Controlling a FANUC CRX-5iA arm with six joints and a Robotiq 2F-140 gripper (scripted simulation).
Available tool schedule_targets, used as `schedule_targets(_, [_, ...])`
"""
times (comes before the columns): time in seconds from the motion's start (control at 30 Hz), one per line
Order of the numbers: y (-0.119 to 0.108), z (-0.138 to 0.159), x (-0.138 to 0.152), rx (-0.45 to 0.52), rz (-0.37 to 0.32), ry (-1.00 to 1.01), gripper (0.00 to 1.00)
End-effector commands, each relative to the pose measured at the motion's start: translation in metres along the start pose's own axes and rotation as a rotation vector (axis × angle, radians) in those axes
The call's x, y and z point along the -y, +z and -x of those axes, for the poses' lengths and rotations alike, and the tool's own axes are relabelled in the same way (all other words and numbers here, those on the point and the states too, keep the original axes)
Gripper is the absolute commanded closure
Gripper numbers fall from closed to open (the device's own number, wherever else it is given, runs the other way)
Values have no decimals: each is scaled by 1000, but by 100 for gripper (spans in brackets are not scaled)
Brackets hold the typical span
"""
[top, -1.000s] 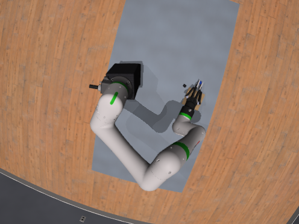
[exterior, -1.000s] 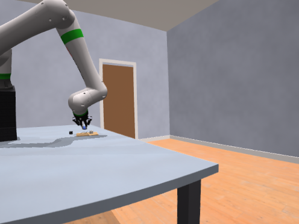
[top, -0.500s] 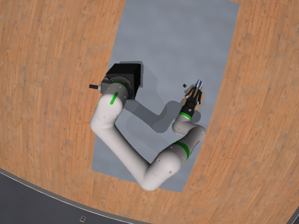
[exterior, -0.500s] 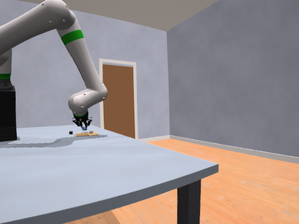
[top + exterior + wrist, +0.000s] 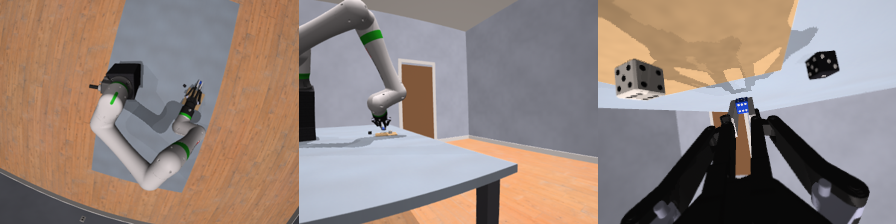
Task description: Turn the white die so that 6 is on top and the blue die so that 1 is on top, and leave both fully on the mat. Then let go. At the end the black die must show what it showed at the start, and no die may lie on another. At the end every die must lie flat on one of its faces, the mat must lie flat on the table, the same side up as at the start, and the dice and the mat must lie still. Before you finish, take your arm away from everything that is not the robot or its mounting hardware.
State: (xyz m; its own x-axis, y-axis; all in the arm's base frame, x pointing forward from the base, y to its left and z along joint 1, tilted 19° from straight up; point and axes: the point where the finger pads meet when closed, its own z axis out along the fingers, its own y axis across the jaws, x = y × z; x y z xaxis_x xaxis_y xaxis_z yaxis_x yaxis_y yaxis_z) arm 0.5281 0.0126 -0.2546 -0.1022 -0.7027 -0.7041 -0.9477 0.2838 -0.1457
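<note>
The mat (image 5: 698,30) lies on the table (image 5: 848,30) with the white die (image 5: 640,79) on it, the black die (image 5: 822,64) just off the mat on the table, and the blue die (image 5: 743,106) held in the tool (image 5: 743,119) above the mat's edge.

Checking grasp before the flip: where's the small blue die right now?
Wrist view: the small blue die sits pinched between the black gripper jaws, centre frame, above the tan mat's edge.

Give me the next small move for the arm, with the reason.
Probably lower the blue die the rest of the way onto the tan mat. The tool is shut on it just above the mat, with the white die off to one side, so the spot beneath looks free.
</note>
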Motion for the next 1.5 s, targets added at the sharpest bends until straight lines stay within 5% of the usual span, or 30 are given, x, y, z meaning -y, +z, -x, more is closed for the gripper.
schedule_targets(0.0, [0,0,0,0,0,0,91])
schedule_targets(1.47, [6,-10,0,0,0,0,91])
